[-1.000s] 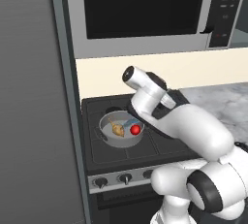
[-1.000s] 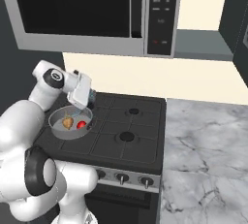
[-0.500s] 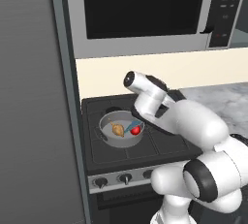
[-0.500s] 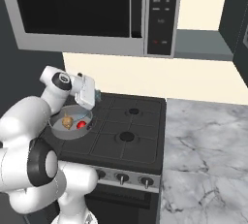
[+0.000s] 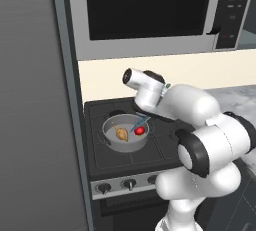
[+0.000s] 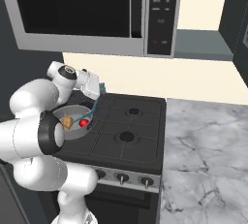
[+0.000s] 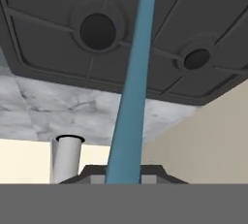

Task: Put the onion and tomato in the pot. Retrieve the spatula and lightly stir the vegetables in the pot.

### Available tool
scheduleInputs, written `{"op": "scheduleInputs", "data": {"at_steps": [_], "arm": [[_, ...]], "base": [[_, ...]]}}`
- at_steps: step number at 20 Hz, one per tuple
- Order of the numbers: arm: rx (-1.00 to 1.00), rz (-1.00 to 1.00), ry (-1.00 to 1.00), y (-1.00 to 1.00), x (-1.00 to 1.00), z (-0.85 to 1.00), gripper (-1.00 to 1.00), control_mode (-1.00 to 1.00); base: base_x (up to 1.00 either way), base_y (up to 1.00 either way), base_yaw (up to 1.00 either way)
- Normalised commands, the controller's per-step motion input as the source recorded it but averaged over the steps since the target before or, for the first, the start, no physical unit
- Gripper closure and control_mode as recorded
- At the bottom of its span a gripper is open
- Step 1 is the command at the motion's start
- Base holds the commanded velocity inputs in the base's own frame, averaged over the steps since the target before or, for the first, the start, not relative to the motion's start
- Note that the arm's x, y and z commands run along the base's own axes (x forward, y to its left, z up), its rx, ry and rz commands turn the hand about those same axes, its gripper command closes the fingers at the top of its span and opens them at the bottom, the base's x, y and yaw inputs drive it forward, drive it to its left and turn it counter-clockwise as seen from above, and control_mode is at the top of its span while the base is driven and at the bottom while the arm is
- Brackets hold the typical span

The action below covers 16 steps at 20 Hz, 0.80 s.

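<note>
A black gas stove (image 5: 150, 145) is sitting beneath a wide microwave (image 5: 150, 10), flanked by a veined grey marble tabletop (image 6: 208, 150), as the white arm is reaching over the front left burner. On that burner the pot (image 5: 112, 142), round, shallow and of dull grey metal, is holding both vegetables: the papery golden-brown onion (image 5: 120, 133) is lying just beside the glossy red tomato (image 5: 140, 130), the two close but seemingly apart. The first half of the task therefore looks done.

Over the past second the wrist has been swinging upward and back from the pot's rim, tilting the slim teal spatula (image 7: 131, 97) so its narrow blade (image 5: 141, 122) is now angling down into the pot near the tomato. That suggests the stirring stroke is under way or about to begin.

The end effector (image 6: 100, 91) is clamped nearly fully closed on the spatula's thin, smooth handle, which is running straight up the hand view across the stove's dark grates. Whether the blade is actually touching the tomato cannot be told.
</note>
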Motion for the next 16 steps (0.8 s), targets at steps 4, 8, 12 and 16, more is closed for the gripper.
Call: {"op": "scheduleInputs", "data": {"at_steps": [4,8,12,16], "arm": [[-0.01,0.00,0.05,0.00,0.08,0.45,1.00,-1.00],[0.00,0.00,0.01,0.00,-0.37,0.27,1.00,-1.00],[-0.04,0.00,0.02,0.00,-0.57,-0.07,1.00,-1.00],[-0.08,0.00,0.00,-0.13,-0.07,-0.06,1.00,-1.00]], "base": [[0.00,0.00,0.00],[0.00,0.00,0.00],[0.00,0.00,0.00],[0.00,0.00,0.00]]}}
